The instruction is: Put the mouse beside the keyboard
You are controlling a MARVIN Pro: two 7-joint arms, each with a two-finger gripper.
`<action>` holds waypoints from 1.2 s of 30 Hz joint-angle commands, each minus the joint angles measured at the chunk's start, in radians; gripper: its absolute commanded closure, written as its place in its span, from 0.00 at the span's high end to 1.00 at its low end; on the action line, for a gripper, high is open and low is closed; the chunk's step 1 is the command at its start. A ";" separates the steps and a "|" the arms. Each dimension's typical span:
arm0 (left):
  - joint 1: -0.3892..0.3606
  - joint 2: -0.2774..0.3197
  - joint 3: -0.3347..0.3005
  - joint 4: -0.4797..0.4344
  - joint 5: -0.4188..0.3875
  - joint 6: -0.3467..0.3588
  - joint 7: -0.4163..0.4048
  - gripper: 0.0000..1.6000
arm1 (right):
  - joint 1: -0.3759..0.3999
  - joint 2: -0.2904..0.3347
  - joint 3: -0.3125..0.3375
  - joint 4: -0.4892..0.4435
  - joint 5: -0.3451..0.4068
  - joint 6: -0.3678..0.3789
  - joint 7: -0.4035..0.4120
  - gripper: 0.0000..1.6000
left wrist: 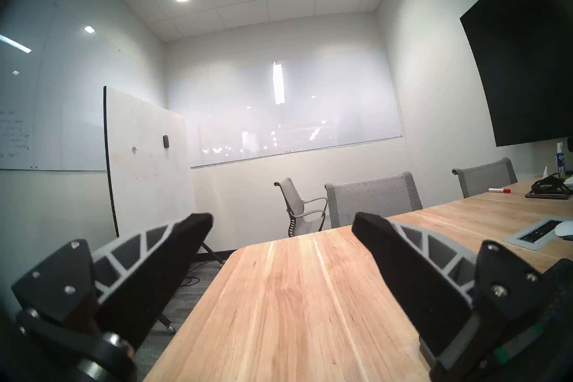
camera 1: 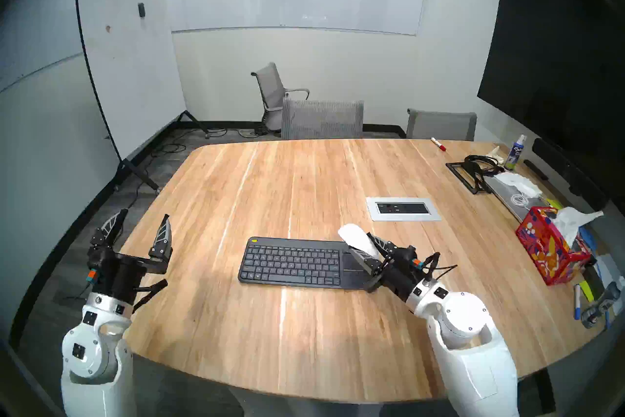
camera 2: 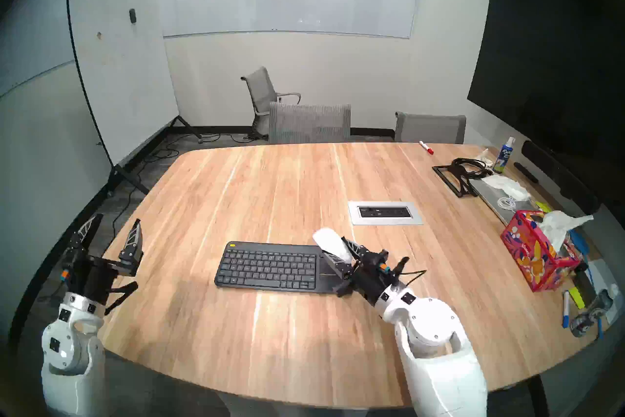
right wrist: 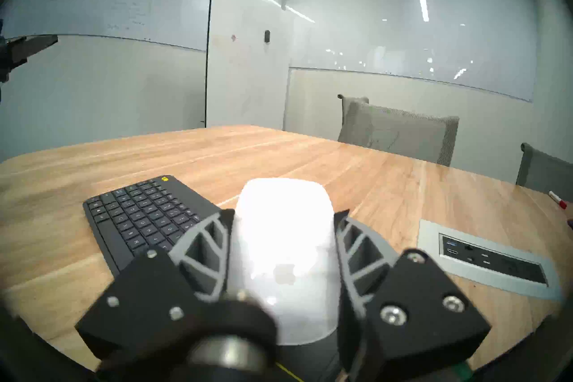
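Observation:
The dark grey keyboard (camera 1: 294,262) lies flat on the wooden table (camera 1: 270,186), near the front, with a yellow button at its far left corner. My right gripper (camera 1: 360,243) is shut on the glossy white mouse (camera 1: 356,238) and holds it tilted in the air above the keyboard's right end, over the touchpad. In the right wrist view the mouse (right wrist: 285,248) sits between the two fingers, with the keyboard (right wrist: 139,217) to its left below. My left gripper (camera 1: 140,226) is open and empty at the table's left edge.
A grey power socket panel (camera 1: 403,209) is set in the table behind the keyboard's right end. A red tissue box (camera 1: 548,248), markers, cables and a laptop crowd the right edge. A red marker (camera 1: 438,144) lies at the far side. Chairs stand behind.

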 commanded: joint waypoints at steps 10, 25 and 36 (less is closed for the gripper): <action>-0.001 -0.005 -0.002 -0.014 0.002 0.004 -0.005 1.00 | -0.060 -0.016 0.048 -0.061 -0.020 -0.037 -0.069 0.00; -0.005 -0.013 -0.006 -0.014 0.005 0.005 -0.013 1.00 | -0.120 -0.059 0.094 -0.071 -0.024 -0.065 -0.142 0.00; -0.008 -0.018 -0.009 -0.014 0.007 0.007 -0.019 1.00 | -0.122 -0.080 0.111 -0.060 -0.021 -0.055 -0.179 0.00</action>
